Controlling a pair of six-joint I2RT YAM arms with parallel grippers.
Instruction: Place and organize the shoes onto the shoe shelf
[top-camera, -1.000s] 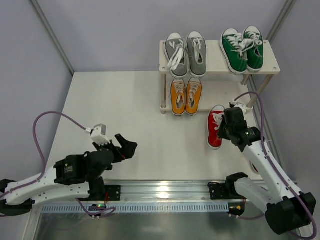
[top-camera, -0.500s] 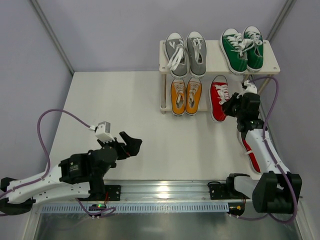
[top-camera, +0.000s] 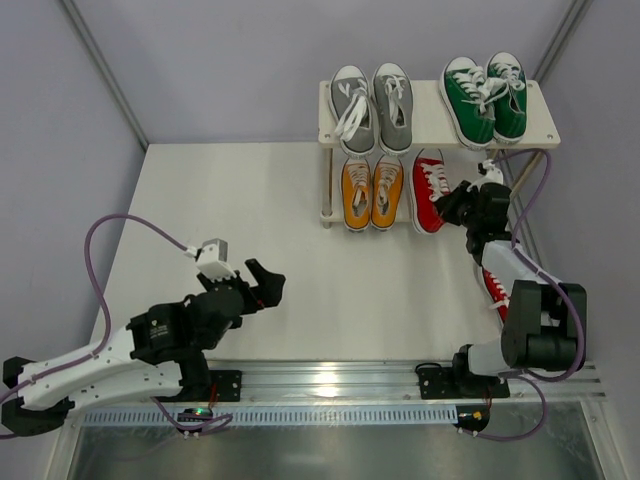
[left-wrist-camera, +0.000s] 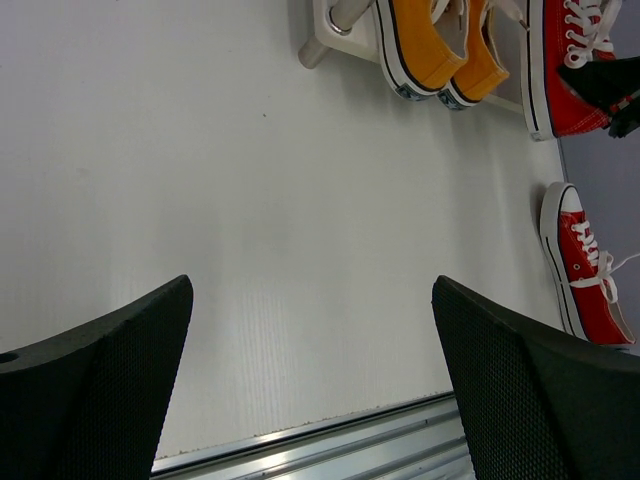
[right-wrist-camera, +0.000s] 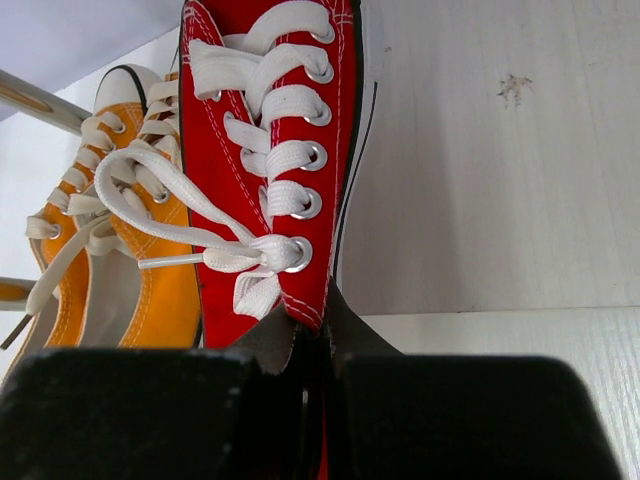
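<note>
right pincer (top-camera: 455, 207) clamped on side rim of red canvas lace-up sneaker (top-camera: 430, 188) | sneaker on lower board of pale wooden two-tier shoe shelf (top-camera: 428, 122), toe inward, just beside orange canvas pair (top-camera: 372, 192) | left pincer (top-camera: 255, 287) jaws wide apart over white table (top-camera: 250, 200), well apart from shelf

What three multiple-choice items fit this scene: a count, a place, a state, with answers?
1. How many shoes stand on the shoe shelf's top board? A) two B) three C) four
2. Where lies the free red shoe? A) on the top board B) on the table C) on the floor
3. The right gripper is: A) open B) shut on the other red shoe C) out of view
Answers: 1 C, grey pair plus green pair; 2 B, table under it; 3 B, it pinches that shoe.
</note>
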